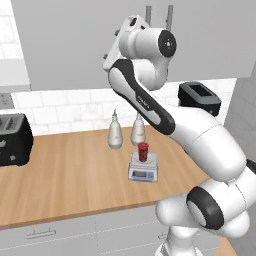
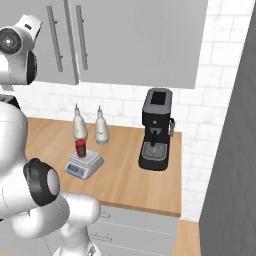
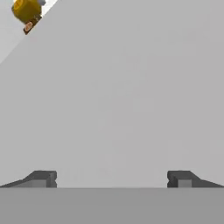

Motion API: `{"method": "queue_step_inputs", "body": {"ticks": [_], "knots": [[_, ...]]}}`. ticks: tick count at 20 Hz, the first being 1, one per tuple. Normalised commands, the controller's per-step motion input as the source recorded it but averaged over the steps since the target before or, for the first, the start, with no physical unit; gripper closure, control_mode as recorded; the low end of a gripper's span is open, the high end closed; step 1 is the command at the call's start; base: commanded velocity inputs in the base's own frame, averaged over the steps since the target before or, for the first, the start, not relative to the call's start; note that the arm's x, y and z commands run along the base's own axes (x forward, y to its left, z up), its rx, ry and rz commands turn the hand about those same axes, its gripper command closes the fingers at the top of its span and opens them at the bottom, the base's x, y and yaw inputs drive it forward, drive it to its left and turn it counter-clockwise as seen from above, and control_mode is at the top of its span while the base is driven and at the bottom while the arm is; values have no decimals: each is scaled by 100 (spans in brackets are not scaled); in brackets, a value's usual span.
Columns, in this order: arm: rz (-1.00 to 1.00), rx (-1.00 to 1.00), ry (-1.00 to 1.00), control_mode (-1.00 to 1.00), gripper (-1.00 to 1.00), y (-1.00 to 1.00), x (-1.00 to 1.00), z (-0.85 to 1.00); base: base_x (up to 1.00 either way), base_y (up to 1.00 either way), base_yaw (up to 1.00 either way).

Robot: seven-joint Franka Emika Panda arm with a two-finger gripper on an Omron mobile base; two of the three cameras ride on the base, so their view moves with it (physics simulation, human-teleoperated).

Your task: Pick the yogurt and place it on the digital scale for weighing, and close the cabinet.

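Yogurt (image 1: 143,151) stands upright on the digital scale (image 1: 143,169) on the worktop (image 1: 70,175), ready for weighing. Gripper (image 3: 112,178), spread wide and empty, faces the grey cabinet (image 2: 135,40) door, probably to push it closed.

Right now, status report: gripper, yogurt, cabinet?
Gripper open, empty, facing grey cabinet door. Yogurt upright on digital scale. Cabinet doors look nearly shut. Nothing blocking.
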Motion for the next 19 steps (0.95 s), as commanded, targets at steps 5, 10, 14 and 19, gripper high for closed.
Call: {"method": "queue_step_inputs", "body": {"ticks": [5, 10, 14, 19], "knots": [[1, 0, 0, -100, -100, 0, 100, -22, 0, 0, 0], [0, 0, -3, -100, -100, 3, 93, -27, 0, 0, 0], [0, 0, -21, -100, -100, 16, 84, -58, 0, 0, 0], [0, 0, -21, -100, -100, 9, 72, -74, 0, 0, 0]]}}
